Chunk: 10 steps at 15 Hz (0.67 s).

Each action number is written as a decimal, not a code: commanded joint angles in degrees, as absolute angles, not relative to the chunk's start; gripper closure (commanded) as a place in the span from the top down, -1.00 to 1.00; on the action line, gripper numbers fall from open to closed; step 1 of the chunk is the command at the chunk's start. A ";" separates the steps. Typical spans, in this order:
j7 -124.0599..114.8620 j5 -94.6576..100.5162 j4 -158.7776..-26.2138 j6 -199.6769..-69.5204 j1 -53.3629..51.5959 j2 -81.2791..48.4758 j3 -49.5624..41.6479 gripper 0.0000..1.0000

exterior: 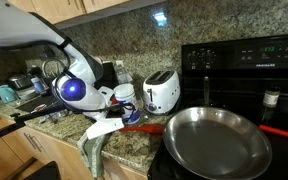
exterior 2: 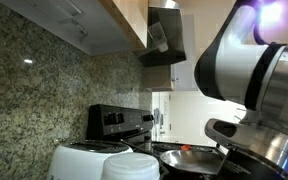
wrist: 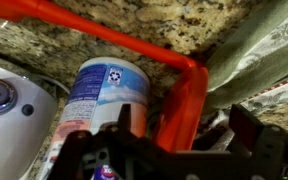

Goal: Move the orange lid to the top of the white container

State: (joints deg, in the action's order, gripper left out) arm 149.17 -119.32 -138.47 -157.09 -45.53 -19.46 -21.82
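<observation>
While orange lid (wrist: 189,85) sits beside white container (wrist: 99,90), not atop, we see gripper (wrist: 184,135) spread wide, holding nothing.

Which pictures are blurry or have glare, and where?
In an exterior view, glare spots the granite backsplash and the arm's blue light blooms; in an exterior view the arm looms close, soft; wrist view: dark jaws blurred, white container sharper.

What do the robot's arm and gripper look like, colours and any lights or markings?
The arm has a smooth, glossy white shell with rounded joints and dark seams. A round light near its wrist glows blue-violet. Seen close in an exterior view, it also has a grey metal section. The gripper is matte black and blocky, with dark fingers. No lettering is readable.
</observation>
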 commanded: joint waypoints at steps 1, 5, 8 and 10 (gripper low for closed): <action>149.17 -120.73 -137.92 -157.46 -49.47 -19.30 -25.32 0.47; 149.17 -120.82 -137.78 -157.27 -53.60 -19.85 -29.18 -0.15; 149.17 -120.90 -137.97 -156.94 -57.13 -20.24 -32.29 -0.64; 149.17 -120.68 -137.96 -156.83 -60.35 -20.66 -35.07 -0.90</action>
State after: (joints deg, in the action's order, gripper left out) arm 149.17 -119.55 -138.44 -157.01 -55.98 -19.85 -31.32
